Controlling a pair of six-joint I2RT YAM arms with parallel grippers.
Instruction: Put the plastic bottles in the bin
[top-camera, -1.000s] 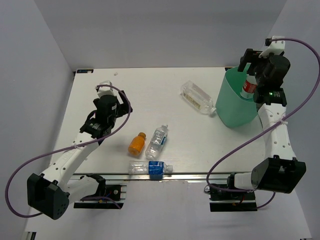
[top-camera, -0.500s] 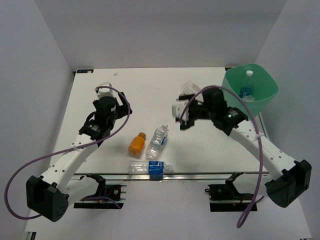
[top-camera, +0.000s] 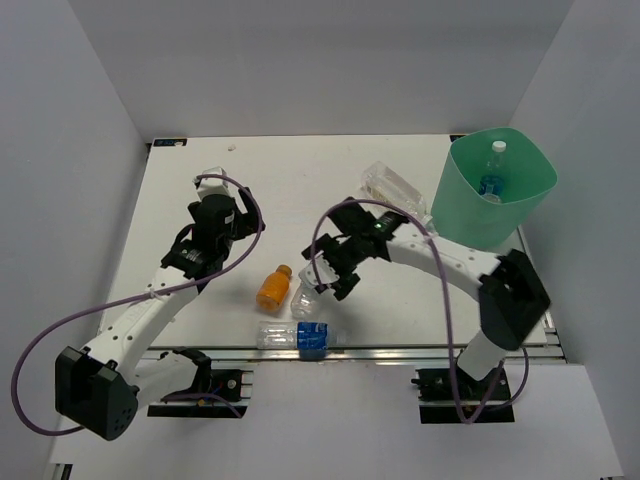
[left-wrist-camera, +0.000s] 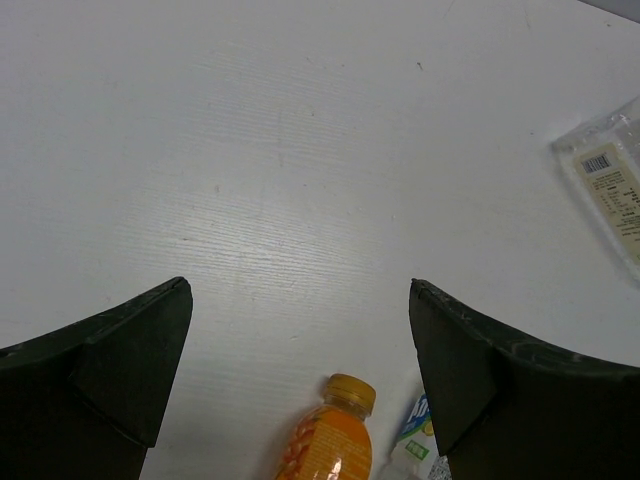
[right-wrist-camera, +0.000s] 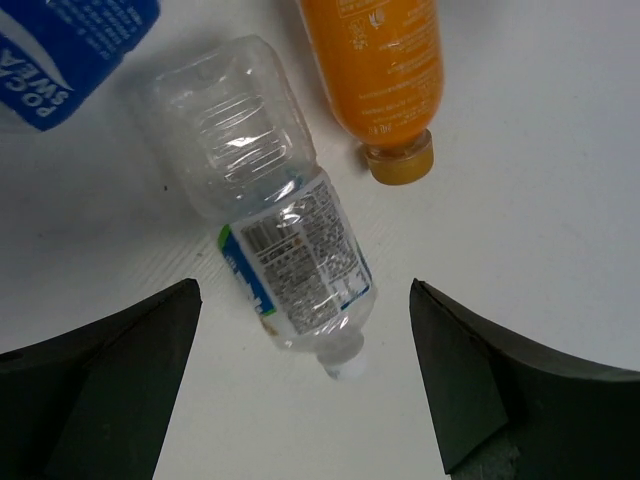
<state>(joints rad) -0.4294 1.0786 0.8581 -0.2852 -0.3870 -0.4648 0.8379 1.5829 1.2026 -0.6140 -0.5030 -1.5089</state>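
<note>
My right gripper (top-camera: 329, 272) hangs open over a clear bottle with a blue and green label (right-wrist-camera: 285, 250), which lies on the table with its white cap (right-wrist-camera: 345, 362) between the fingers, untouched. Just left of it lies the orange bottle (top-camera: 273, 287) (right-wrist-camera: 385, 70). A blue-labelled bottle (top-camera: 300, 337) rests near the front edge. The squarish clear bottle (top-camera: 395, 190) lies beside the mint-green bin (top-camera: 470, 225), and a bottle (top-camera: 491, 178) stands inside the bin. My left gripper (top-camera: 212, 232) is open and empty above the table, with the orange bottle (left-wrist-camera: 325, 440) just below its fingers.
The bin stands at the table's back right corner against the wall. White walls close in the left, back and right sides. Purple cables loop off both arms. A metal rail (top-camera: 380, 350) runs along the front edge.
My right arm has left the bin and swung left and down to the clear bottle mid-table. The red-labelled bottle seen at the bin's rim is gone from view. The left arm has stayed put.
</note>
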